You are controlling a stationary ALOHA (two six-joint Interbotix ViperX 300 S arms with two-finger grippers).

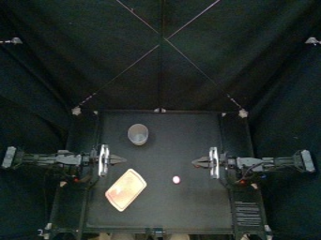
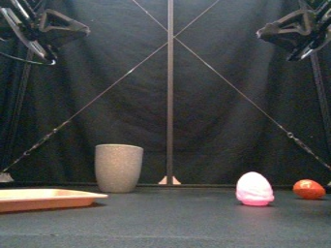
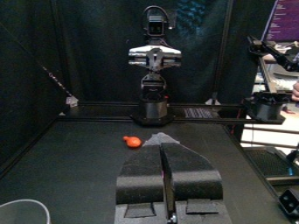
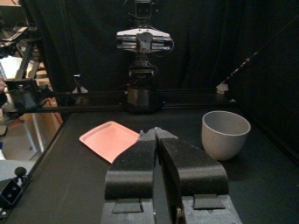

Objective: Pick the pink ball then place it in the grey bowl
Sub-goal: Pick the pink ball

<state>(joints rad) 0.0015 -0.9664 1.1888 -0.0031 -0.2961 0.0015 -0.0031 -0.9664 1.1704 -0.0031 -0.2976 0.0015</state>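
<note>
Black and flat, the small table [image 1: 189, 211] is the biggest thing here. Two arms hang high over it, one from each side. The left claw [image 1: 111, 161] is at 9 o'clock over the table and the right claw [image 1: 211, 161] is at 3 o'clock. In the wrist views each claw has its two jaws pressed together with nothing between them. Next in size is the flat pink plastic tray [image 1: 126, 190], lying bare at 8 o'clock near the front. The tall grey speckled cup [image 2: 119, 168] stands upright at 11 o'clock toward the back, open end up. The pink egg-shaped ball [image 2: 255, 189], the thing to pick up, stands on the table just off the middle at about 4 o'clock, well apart from the cup and the tray. From the right claw it lies at about 8 o'clock and far below. That claw is nearer to it than the left one, so I think the right arm should go, and its jaws must part first. The ball stands on its fat end with its long way pointing up. It is pale pink on top and darker pink at the bottom, and it looks smooth, so it may slip if squeezed off-centre. Smallest is a little round red-orange toy [image 2: 308, 189], at about 2 o'clock from the ball, toward the right arm.
</note>
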